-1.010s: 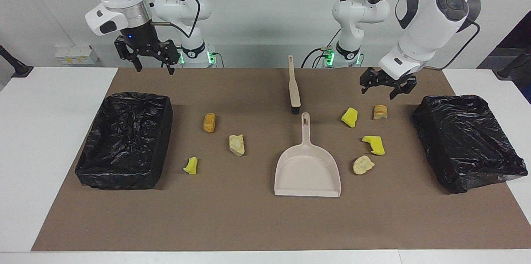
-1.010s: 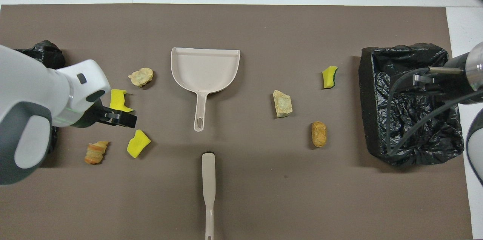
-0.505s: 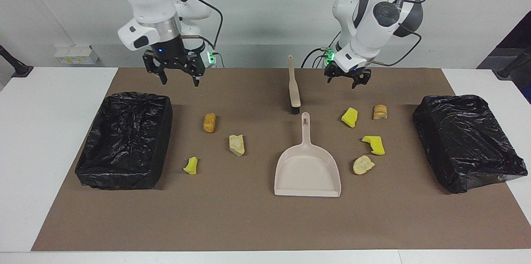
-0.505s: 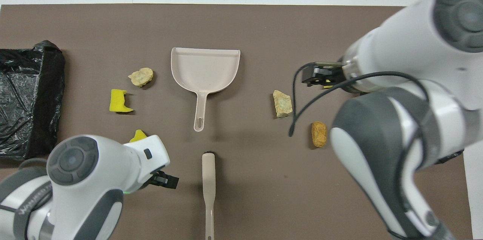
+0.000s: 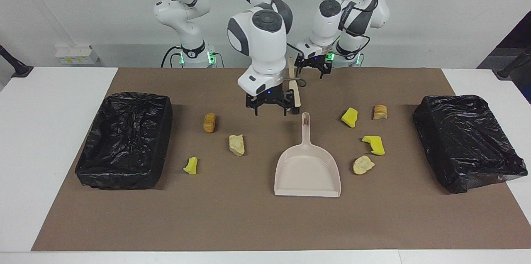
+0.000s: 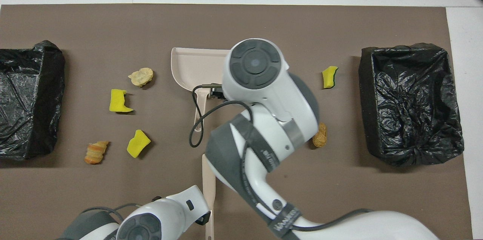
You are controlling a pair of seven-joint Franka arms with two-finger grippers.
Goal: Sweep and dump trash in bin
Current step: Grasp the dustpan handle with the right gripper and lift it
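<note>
Small yellow and tan-orange trash chunks lie on the brown mat: a yellow bit (image 5: 349,117), a bread lump (image 5: 380,112), an orange lump (image 5: 209,123) and several more. The beige dustpan (image 5: 307,168) lies in the middle with its handle toward the robots. The beige brush (image 5: 293,85) lies just nearer to the robots. My right gripper (image 5: 270,111) hangs open and empty, well over the mat near the dustpan's handle. My left gripper (image 5: 310,74) hangs open and empty beside the brush's handle. In the overhead view my right arm hides one tan chunk and part of the dustpan (image 6: 188,66).
Two bins lined with black bags stand on the mat, one at the right arm's end (image 5: 124,139) and one at the left arm's end (image 5: 468,139). The brown mat (image 5: 249,222) covers most of the white table.
Both arms swung in toward the middle. The right gripper came from beside its bin down toward the dustpan's handle. The left gripper moved from over the trash to the brush handle. Nothing on the mat moved.
</note>
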